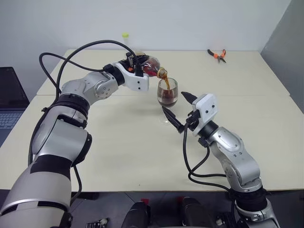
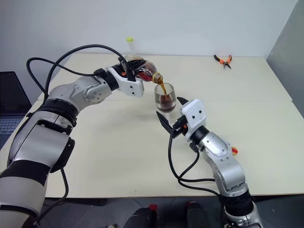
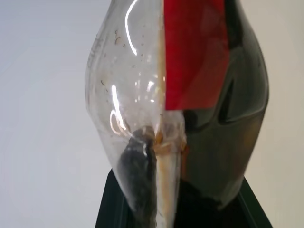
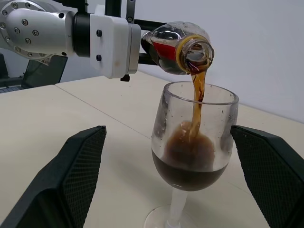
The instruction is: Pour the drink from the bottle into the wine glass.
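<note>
The bottle (image 4: pixel 173 45) is tipped mouth-down over the wine glass (image 4: pixel 194 152), which stands near the middle of the counter (image 1: pixel 247 90). The drink (image 4: pixel 187 173) streams from the open mouth into the bowl, now roughly a third full, with foam on top. The left hand (image 1: pixel 137 71) is clenched on the bottle's body, holding it sideways just above the rim. The right hand (image 4: pixel 166 180) is released, fingers spread wide just short of the glass, not touching it.

To pour well, judging from this: hold the mouth centred over the bowl, keep the tilt gentle so foam settles, level the bottle before the glass fills high. The open right hand should stay clear of the stem.

The counter is pale beige and mostly bare. Orange-handled pliers (image 1: pixel 217 55) lie far right, and a slim tube with a yellow-green cap (image 2: pixel 129 45) stands far behind the bottle. A dark laptop (image 1: pixel 9 102) sits off the left edge. A plain white wall runs behind.
</note>
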Controlling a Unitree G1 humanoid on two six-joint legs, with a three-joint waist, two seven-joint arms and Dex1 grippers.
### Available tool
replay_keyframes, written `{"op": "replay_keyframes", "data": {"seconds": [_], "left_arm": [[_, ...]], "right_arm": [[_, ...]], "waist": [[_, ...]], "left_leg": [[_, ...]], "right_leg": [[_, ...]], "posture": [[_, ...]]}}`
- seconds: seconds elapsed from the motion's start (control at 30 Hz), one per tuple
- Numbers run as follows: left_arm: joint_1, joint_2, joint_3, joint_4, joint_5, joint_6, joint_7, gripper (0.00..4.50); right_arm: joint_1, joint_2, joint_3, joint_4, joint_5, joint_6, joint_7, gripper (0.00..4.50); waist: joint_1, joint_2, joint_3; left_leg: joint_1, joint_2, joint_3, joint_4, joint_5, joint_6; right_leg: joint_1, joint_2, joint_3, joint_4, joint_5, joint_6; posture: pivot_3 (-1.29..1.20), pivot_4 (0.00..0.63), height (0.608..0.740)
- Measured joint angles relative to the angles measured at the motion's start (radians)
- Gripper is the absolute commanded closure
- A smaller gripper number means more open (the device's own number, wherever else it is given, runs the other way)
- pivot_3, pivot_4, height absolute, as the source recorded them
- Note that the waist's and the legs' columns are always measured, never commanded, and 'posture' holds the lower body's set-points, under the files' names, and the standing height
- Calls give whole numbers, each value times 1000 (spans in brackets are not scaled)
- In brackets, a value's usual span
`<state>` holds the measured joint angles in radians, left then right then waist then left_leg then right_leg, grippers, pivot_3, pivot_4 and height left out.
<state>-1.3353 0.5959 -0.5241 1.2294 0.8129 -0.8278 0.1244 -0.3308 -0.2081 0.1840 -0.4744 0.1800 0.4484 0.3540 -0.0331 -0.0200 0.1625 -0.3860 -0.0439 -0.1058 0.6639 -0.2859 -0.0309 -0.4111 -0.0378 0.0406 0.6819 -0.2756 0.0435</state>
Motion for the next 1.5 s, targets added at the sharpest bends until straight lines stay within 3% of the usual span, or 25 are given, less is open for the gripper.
{"op": "replay_keyframes", "data": {"seconds": [0.37, 0.87, 1.17, 1.5], "left_arm": [[0, -2, 4, 7, -14, 8, -12, 3816], [68, -76, 147, -7, -293, -47, -304, 3816], [173, -117, 362, -50, -557, 109, -469, 3816], [452, -210, 638, -234, -896, 373, -528, 3837]], "right_arm": [[0, 1, 1, 0, 0, 0, 2, 0], [4, 8, 6, 0, -1, 0, 2, 0], [7, -38, 15, -6, -1, 2, 29, 0], [3, -97, 53, -130, 47, 178, 83, 0]], "waist": [[0, 0, 0], [-3, 0, 0], [-15, 0, 0], [-22, 0, -1]], "left_leg": [[0, 0, 0, 0, 0, 0], [0, 1, 0, 0, 0, 0], [0, 1, -1, 1, 0, 0], [0, 2, -2, 1, 0, 0]], "right_leg": [[0, 0, 0, 0, 0, 0], [0, 0, 0, 0, 0, 0], [0, 0, 0, 1, 0, 0], [0, -1, -1, 1, 0, 0]], "posture": [[0, 150, 740], [0, 150, 740], [0, 150, 740], [0, 150, 740]]}}
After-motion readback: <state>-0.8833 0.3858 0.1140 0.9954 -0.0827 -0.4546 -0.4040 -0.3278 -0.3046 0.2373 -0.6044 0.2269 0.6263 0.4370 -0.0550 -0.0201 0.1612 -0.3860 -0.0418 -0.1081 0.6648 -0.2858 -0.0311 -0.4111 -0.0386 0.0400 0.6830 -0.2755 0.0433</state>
